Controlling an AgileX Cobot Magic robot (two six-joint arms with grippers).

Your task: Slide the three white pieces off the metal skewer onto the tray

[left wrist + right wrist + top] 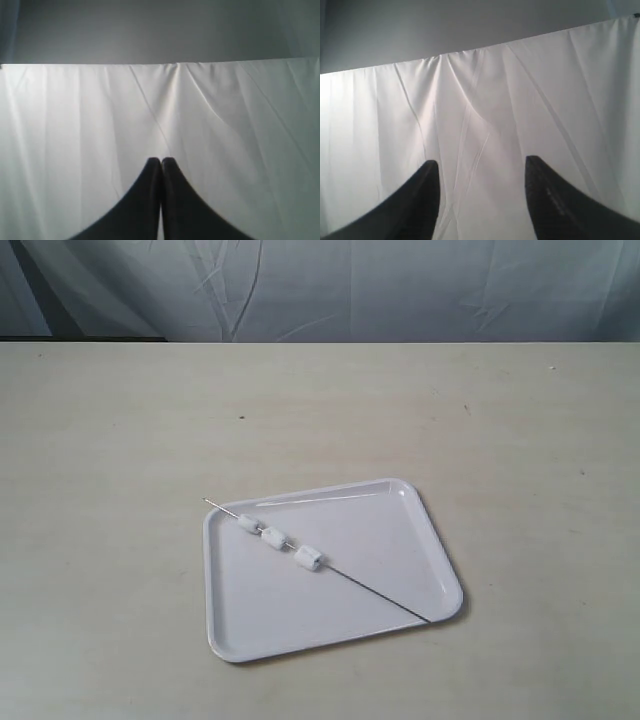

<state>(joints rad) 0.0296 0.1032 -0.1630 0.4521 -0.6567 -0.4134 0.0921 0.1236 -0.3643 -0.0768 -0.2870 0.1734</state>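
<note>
The white tray (pixel 400 540) lies on the table in the exterior view. The thin metal skewer (pixel 375 590) rests diagonally across it, its tip poking past the tray's far left corner. Three white pieces (pixel 274 537) are threaded on the skewer's upper left half, close together. Neither arm shows in the exterior view. My left gripper (pixel 161 161) is shut with nothing between its dark fingers and faces a white cloth. My right gripper (pixel 482 167) is open and empty, also facing the cloth. The tray and skewer are out of both wrist views.
A beige table (pixel 120 440) stretches all around the tray. A wrinkled white cloth backdrop (pixel 350 290) hangs behind the table's far edge.
</note>
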